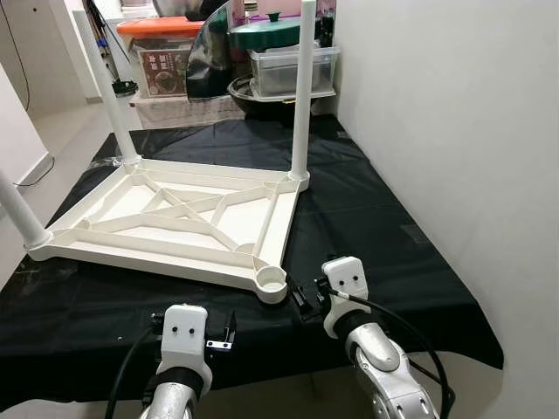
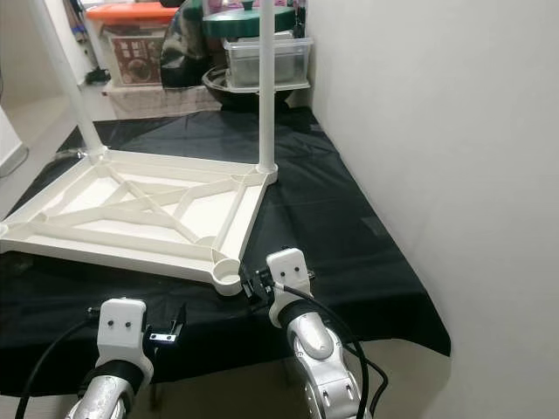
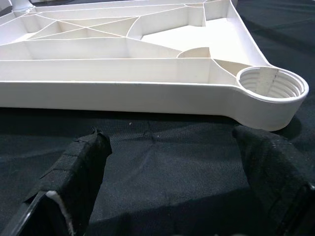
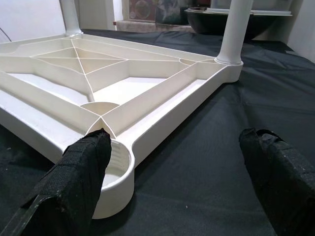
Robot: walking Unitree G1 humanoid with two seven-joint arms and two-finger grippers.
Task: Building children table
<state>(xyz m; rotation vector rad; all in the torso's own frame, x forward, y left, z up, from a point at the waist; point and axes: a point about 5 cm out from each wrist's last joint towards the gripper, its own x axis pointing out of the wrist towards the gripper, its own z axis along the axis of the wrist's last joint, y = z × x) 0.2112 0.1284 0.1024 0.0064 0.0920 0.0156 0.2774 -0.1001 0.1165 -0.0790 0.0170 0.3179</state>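
A white children's table top [image 1: 175,218] lies upside down on a black cloth. Three white legs stand in its corners: far right [image 1: 301,96], far left [image 1: 109,87] and near left [image 1: 17,214]. The near right corner socket [image 1: 273,280] is empty and threaded inside [image 3: 269,84]. My left gripper [image 1: 220,336] hovers open over the cloth in front of the table's near edge, left of that socket. My right gripper [image 1: 306,301] is open just right of the socket, and one of its fingers [image 4: 81,167] is close beside the socket [image 4: 115,172]. Neither gripper holds anything.
A white wall [image 1: 454,131] runs close along the right. Behind the table top are a clear bin [image 1: 288,70] with a green lid, a dark bowl and an orange-lidded box [image 1: 162,48]. The black cloth [image 1: 393,227] ends at a near edge by my arms.
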